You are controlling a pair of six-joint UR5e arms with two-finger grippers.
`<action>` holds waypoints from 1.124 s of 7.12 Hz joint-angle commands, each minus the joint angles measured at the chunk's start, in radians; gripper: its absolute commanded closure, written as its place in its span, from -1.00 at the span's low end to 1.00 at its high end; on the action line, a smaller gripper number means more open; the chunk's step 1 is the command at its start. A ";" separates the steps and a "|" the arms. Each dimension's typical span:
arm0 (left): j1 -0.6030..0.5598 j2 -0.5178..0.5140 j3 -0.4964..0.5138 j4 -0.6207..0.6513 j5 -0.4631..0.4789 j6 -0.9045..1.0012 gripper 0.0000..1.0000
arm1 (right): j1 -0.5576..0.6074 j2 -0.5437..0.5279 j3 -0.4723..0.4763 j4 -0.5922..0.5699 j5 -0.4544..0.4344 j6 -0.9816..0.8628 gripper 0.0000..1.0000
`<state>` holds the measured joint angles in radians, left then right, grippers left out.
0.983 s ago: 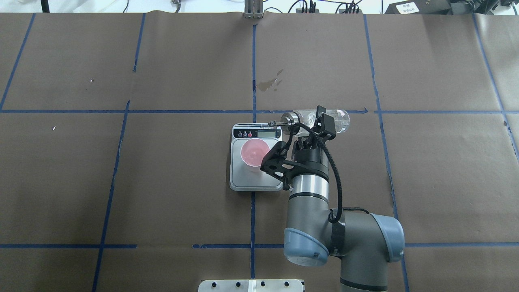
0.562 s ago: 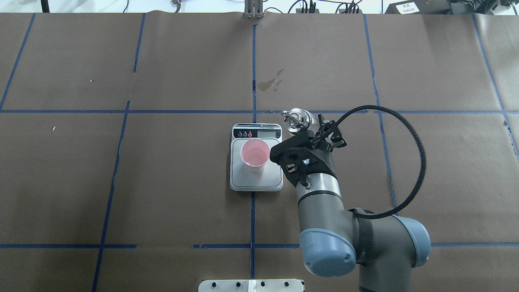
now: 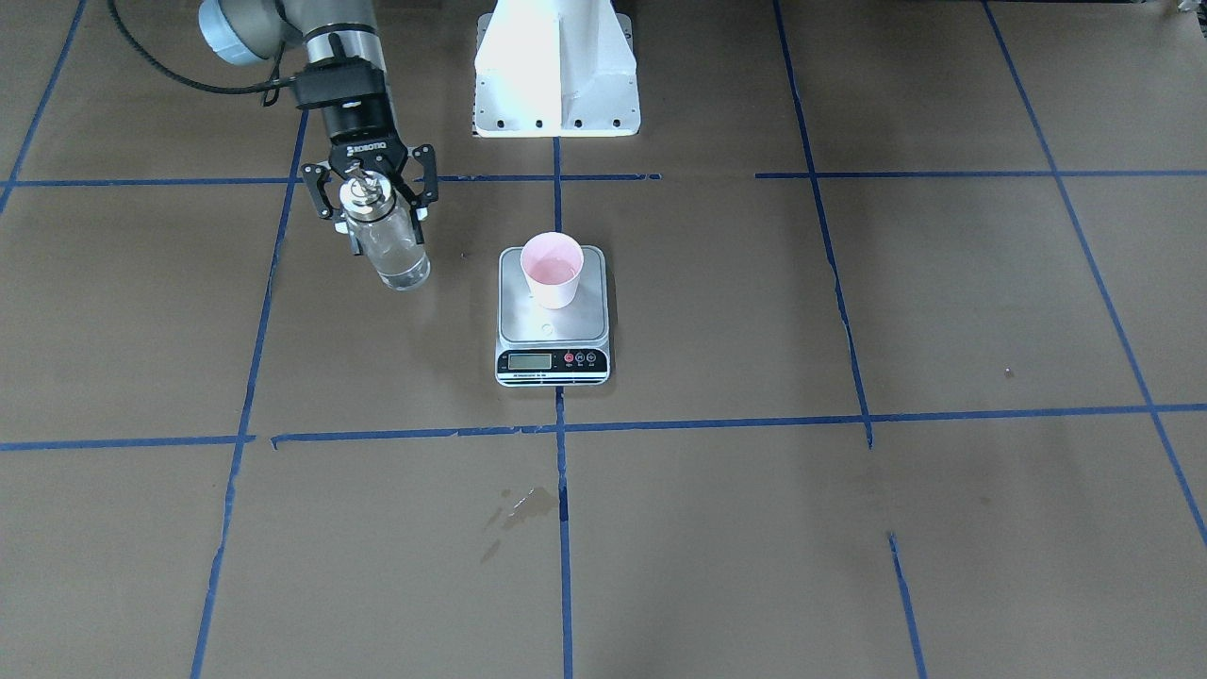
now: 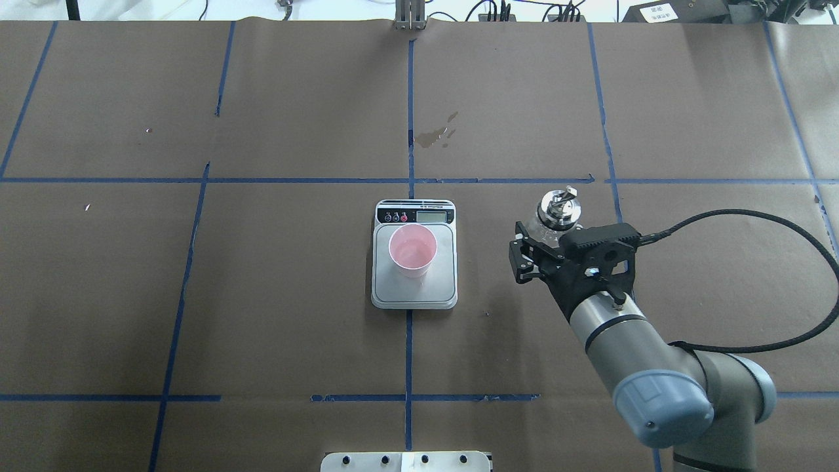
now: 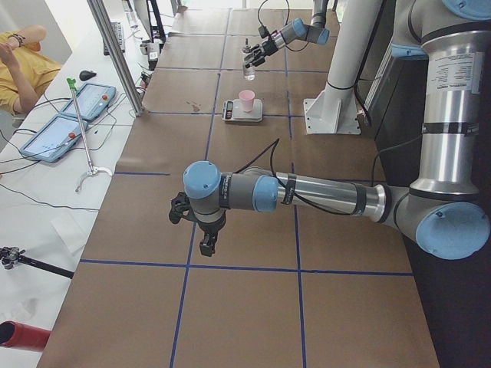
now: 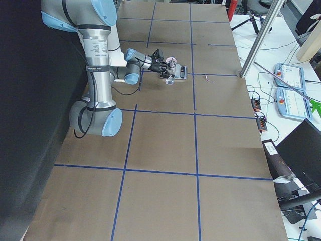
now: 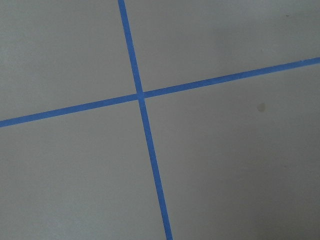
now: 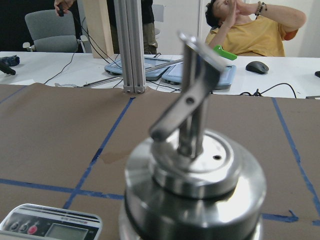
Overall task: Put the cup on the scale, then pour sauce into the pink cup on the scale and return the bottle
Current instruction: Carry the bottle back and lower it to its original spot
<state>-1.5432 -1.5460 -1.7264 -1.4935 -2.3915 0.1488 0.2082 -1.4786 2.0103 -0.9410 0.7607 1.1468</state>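
The right claw [image 4: 547, 237] grips the bottle [image 4: 558, 210] by its glass body just under the silver cap, a finger [image 3: 421, 189] on either side. The bottle is held nearly upright. Seen from overhead, it is at about 3 o'clock of the scale [image 4: 414, 295], well apart from it, with the spout aimed toward 1 o'clock. Its base hangs clear of the brown paper [image 4: 301, 282]. The clear sauce [image 3: 401, 271] shows through the glass in the front view.

The cup [image 4: 412, 249] stands upright on the scale's metal platform, toward its 12 o'clock side, next to the display strip. What the pink inside holds cannot be told.

The left claw [image 5: 207, 244] hangs high over the paper, far from the scale, and appears only in the left side view. Whether it is open or closed cannot be told, and its wrist camera sees only a crossing of blue tape [image 7: 141, 95].

A dark stain [image 4: 436, 136] marks the paper at 12 o'clock of the scale. In the right wrist view, a person [image 8: 252, 31] in a yellow shirt sits beyond the table's far edge.
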 commanded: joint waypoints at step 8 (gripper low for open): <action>0.000 0.000 -0.002 -0.001 0.000 0.002 -1.00 | 0.033 -0.178 -0.139 0.103 -0.031 0.131 0.78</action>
<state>-1.5432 -1.5462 -1.7287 -1.4941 -2.3915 0.1503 0.2386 -1.6499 1.8733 -0.8376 0.7365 1.2776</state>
